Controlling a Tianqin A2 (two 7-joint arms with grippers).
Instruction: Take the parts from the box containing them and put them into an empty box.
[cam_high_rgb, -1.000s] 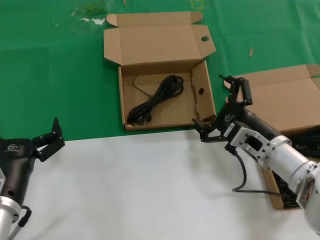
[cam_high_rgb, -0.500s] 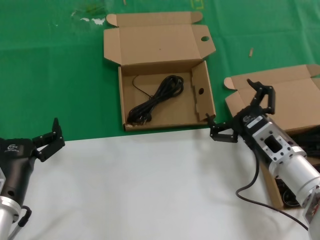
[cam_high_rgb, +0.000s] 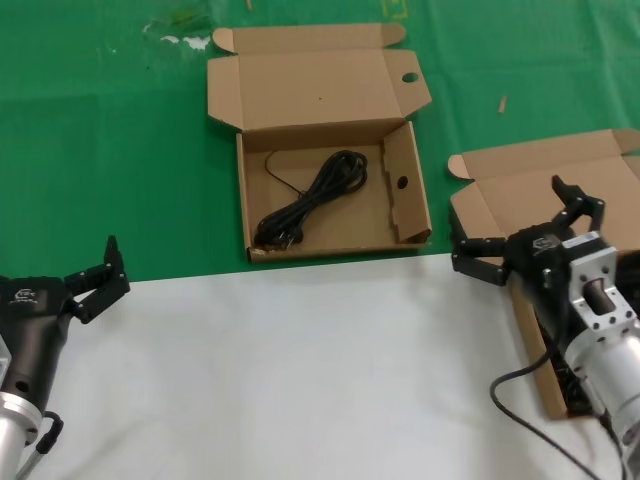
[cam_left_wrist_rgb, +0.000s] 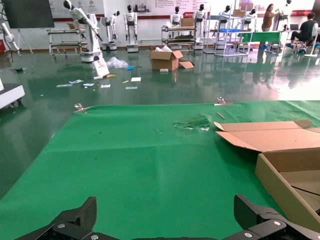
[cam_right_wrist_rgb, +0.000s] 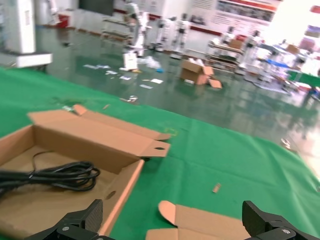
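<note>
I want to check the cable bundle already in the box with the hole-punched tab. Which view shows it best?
The head view: the cable bundle lies fully visible on the box floor. The right wrist view shows much of it, but not all; the left wrist view shows none.

Open green cloth (cam_high_rgb: 100, 150) lies left of the box (cam_high_rgb: 400, 190); its raised walls possibly obstruct entry.

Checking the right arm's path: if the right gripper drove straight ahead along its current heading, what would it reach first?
Probably the open lid of the partly seen brown cardboard box, right ahead of the open right gripper; depth is unclear, so it might pass over it.
</note>
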